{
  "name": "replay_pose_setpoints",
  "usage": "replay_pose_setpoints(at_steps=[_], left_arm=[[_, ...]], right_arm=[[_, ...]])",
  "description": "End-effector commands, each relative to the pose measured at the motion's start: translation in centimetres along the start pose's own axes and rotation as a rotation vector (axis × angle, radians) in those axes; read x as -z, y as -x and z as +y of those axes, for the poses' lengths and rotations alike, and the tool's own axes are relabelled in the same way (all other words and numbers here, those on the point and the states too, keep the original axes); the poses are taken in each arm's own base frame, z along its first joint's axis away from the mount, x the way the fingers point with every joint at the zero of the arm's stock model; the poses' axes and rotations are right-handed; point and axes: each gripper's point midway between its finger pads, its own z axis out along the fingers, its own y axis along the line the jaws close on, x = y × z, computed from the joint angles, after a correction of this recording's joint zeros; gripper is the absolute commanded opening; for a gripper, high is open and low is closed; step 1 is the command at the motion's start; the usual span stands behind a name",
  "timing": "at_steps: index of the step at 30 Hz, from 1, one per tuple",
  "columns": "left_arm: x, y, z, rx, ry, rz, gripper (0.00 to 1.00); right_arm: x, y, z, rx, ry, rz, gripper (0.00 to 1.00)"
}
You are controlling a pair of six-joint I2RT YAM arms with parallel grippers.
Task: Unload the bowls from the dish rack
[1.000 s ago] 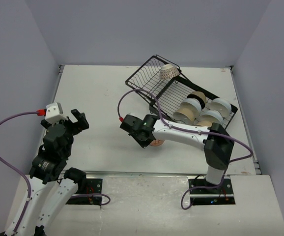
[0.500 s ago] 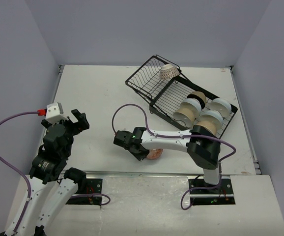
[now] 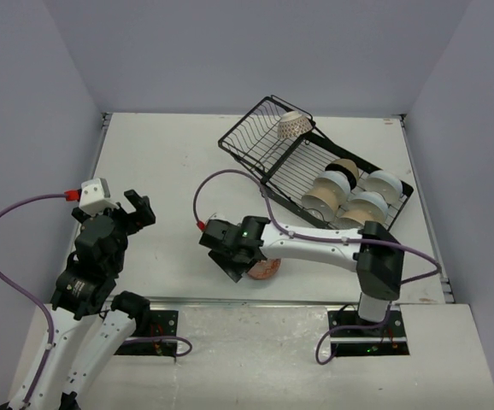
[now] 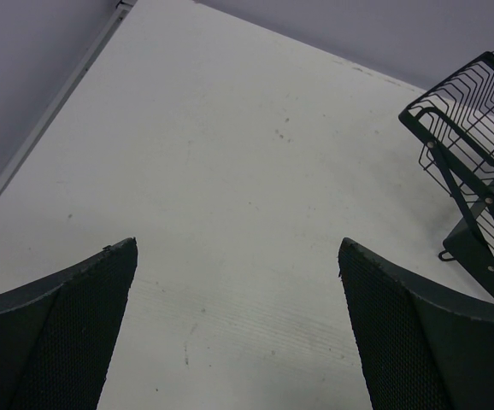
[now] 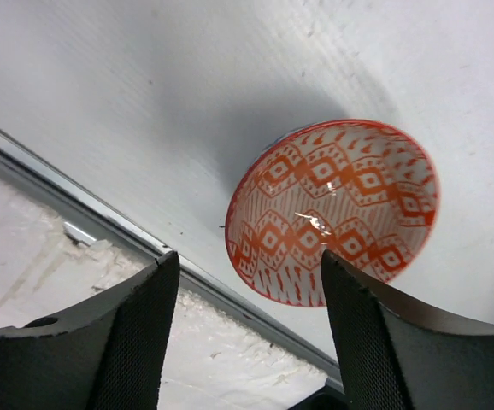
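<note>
One orange-patterned bowl [image 5: 332, 213] rests on the table [image 5: 144, 85] just ahead of the wide-open, empty right gripper [image 5: 247, 260]; left gripper [image 4: 238, 248] likewise wide, empty; about seven bowls [image 3: 332, 182] in the dish rack [image 3: 285, 171] beyond.

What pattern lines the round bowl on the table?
Bowl: orange-red diamonds on white; right wrist view.

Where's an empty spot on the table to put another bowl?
The big bare patch of table between the left gripper and the dish rack. It's crowded on the right by the rack, and at the near edge around the orange bowl by the right gripper.
</note>
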Motion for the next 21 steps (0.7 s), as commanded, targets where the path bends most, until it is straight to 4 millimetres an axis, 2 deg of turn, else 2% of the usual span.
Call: replay_pose_setpoints(at_steps=[1, 2, 5, 6, 7, 8, 9, 11, 12, 13, 14, 15, 16, 17, 18, 19, 20, 21], left_arm=[[0.0, 0.8, -0.1, 0.005, 0.0, -0.017, 1.0], [0.0, 0.7, -0.1, 0.004, -0.003, -0.016, 1.0], [-0.4, 0.2, -0.3, -0.007, -0.006, 0.001, 1.0], [-0.5, 0.1, -0.3, -0.01, -0.004, 0.006, 1.0], [-0.7, -0.2, -0.4, -0.016, -0.001, 0.017, 1.0], [-0.9, -0.4, -0.4, -0.021, -0.002, 0.024, 1.0], [-1.0, -0.5, -0.5, -0.025, -0.002, 0.032, 1.0], [-1.4, -1.0, -0.7, -0.035, 0.0, 0.053, 1.0], [-1.5, -1.2, -0.9, -0.041, -0.008, 0.062, 1.0], [-1.6, -1.4, -1.0, -0.044, -0.014, 0.069, 1.0], [-1.6, -1.3, -1.1, -0.044, -0.018, 0.067, 1.0], [-1.6, -1.4, -1.1, -0.046, -0.021, 0.069, 1.0], [-1.6, -1.4, -1.1, -0.046, -0.024, 0.07, 1.0], [-1.6, -1.4, -1.1, -0.045, -0.024, 0.068, 1.0], [-1.5, -1.4, -1.2, -0.046, -0.03, 0.066, 1.0], [-1.5, -1.4, -1.3, -0.046, -0.033, 0.067, 1.0], [-1.5, -1.4, -1.4, -0.046, -0.039, 0.068, 1.0], [-1.6, -1.3, -1.5, -0.047, -0.048, 0.063, 1.0]], right_arm=[[7.1, 4.2, -1.9, -0.036, 0.008, -0.236, 0.69], [8.0, 4.7, -2.4, -0.045, 0.016, -0.265, 0.7], [10.4, 7.3, -5.4, -0.126, 0.065, -0.381, 0.7], [10.6, 9.2, -8.1, -0.212, 0.078, -0.437, 0.71], [10.8, 9.9, -9.3, -0.238, 0.103, -0.468, 0.72], [11.9, 10.7, -10.3, -0.275, 0.156, -0.519, 0.74], [12.6, 12.8, -13.7, -0.367, 0.152, -0.612, 0.76], [13.7, 14.3, -16.3, -0.484, 0.196, -0.694, 0.87], [14.6, 15.8, -18.8, -0.572, 0.231, -0.77, 0.92], [15.0, 16.5, -19.8, -0.608, 0.253, -0.804, 0.92], [15.4, 17.1, -20.8, -0.643, 0.278, -0.829, 0.99], [14.8, 17.8, -22.8, -0.69, 0.29, -0.843, 0.99], [15.4, 18.6, -23.9, -0.75, 0.305, -0.862, 0.99], [15.0, 19.0, -24.9, -0.792, 0.303, -0.865, 0.99], [14.1, 19.3, -27.1, -0.906, 0.318, -0.873, 0.99], [13.6, 19.5, -27.9, -0.961, 0.351, -0.879, 0.99], [12.9, 18.9, -30.2, -1.049, 0.378, -0.89, 0.99], [13.1, 19.8, -31.4, -1.08, 0.442, -0.962, 0.99]])
